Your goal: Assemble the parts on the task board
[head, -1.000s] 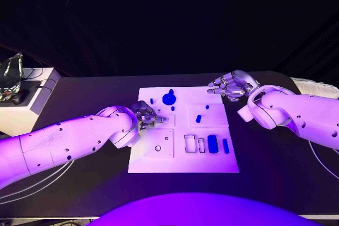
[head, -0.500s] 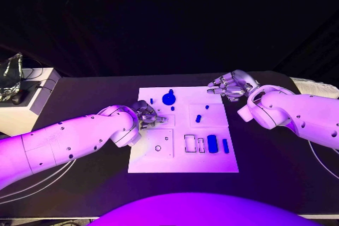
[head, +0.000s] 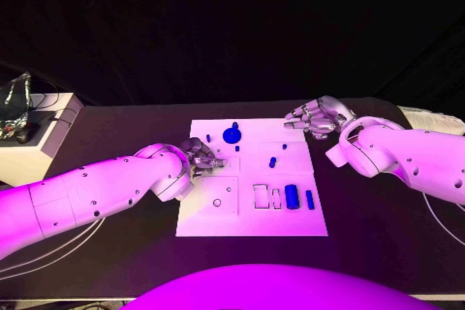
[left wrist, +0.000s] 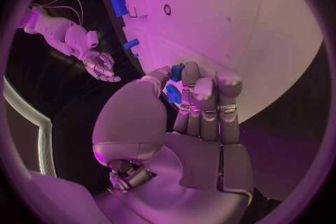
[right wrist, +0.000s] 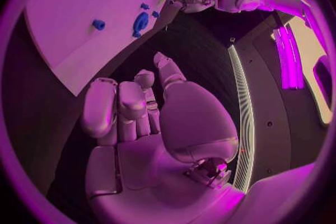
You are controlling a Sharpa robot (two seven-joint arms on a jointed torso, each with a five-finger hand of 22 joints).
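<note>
Left hand [left wrist: 183,123] pinching a small blue part [left wrist: 173,91] between thumb and fingertips, over the left edge of the white task board [head: 252,219]. Right hand [head: 315,119] curled in, holding nothing — beside the board's far right corner, above the tabletop [head: 116,249]. More blue parts [head: 291,197] on the board.

No readable text, label, brand or number is seen anywhere. The task board [head: 251,222] is marked by outlines alone, and nothing legible is carried by the blue parts [head: 291,197].
</note>
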